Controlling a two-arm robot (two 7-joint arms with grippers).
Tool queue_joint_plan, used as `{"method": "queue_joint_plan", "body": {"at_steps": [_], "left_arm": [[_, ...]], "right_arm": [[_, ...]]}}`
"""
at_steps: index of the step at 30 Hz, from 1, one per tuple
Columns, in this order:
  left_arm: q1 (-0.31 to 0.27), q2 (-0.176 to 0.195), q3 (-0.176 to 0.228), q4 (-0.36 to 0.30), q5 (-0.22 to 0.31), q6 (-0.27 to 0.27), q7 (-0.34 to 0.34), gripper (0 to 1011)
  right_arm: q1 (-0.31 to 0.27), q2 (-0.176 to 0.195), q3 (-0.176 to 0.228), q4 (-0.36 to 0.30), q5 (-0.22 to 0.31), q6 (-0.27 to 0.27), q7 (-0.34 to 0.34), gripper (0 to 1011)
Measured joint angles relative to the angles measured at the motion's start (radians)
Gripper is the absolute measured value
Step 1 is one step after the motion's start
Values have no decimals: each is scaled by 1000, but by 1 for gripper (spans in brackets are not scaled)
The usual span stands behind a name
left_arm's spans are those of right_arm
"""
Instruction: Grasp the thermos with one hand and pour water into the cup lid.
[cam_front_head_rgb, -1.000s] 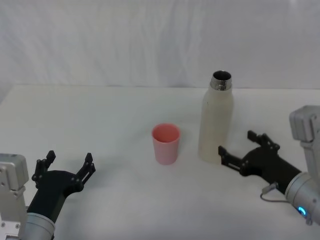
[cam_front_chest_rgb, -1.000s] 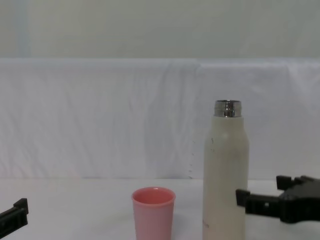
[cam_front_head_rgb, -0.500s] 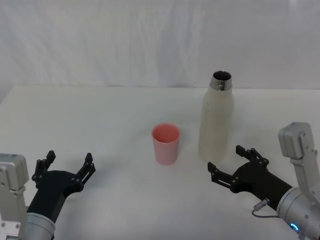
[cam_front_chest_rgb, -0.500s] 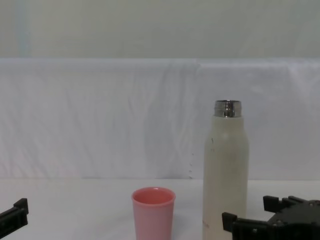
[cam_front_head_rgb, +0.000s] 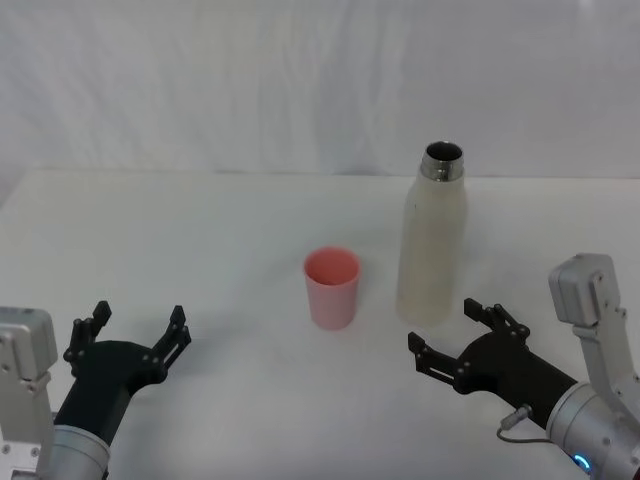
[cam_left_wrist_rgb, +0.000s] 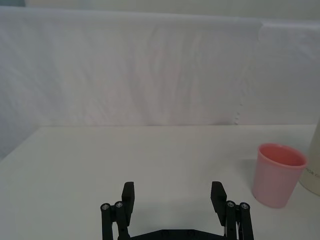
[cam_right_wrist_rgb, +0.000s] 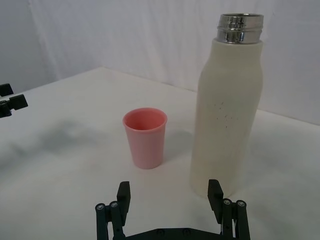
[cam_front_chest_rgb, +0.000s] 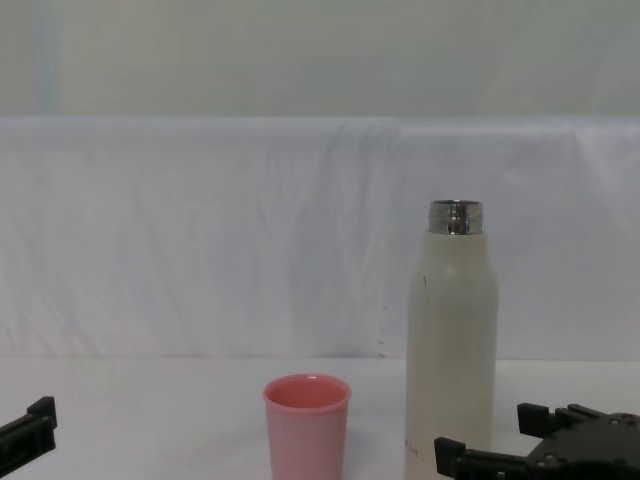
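Observation:
The cream-white thermos (cam_front_head_rgb: 433, 240) stands upright and uncapped right of the table's middle, its steel neck showing in the right wrist view (cam_right_wrist_rgb: 227, 102) and chest view (cam_front_chest_rgb: 451, 340). The pink cup lid (cam_front_head_rgb: 332, 287) stands upright just to its left, seen too from the wrists (cam_right_wrist_rgb: 145, 137) (cam_left_wrist_rgb: 278, 174) and the chest (cam_front_chest_rgb: 306, 425). My right gripper (cam_front_head_rgb: 450, 333) is open, near the table, a little in front of the thermos and apart from it (cam_front_chest_rgb: 480, 440). At the near left my left gripper (cam_front_head_rgb: 128, 328) hovers open and holds nothing (cam_left_wrist_rgb: 173, 196).
A white cloth covers the table (cam_front_head_rgb: 200, 230), and a white curtain (cam_front_head_rgb: 300, 80) hangs behind its far edge. Bare cloth lies between my left gripper and the cup lid.
My right gripper has drawn back from the thermos's right side toward me and swung left, now in front of the bottle. The left arm, thermos and cup lid have not moved.

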Motion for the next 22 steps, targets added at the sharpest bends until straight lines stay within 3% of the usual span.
{"method": "queue_joint_plan", "body": {"at_steps": [22], "left_arm": [[0,0,0,0,0,0,0,1001]], "right_arm": [[0,1,2,-1,0,2,1,1001]]}}
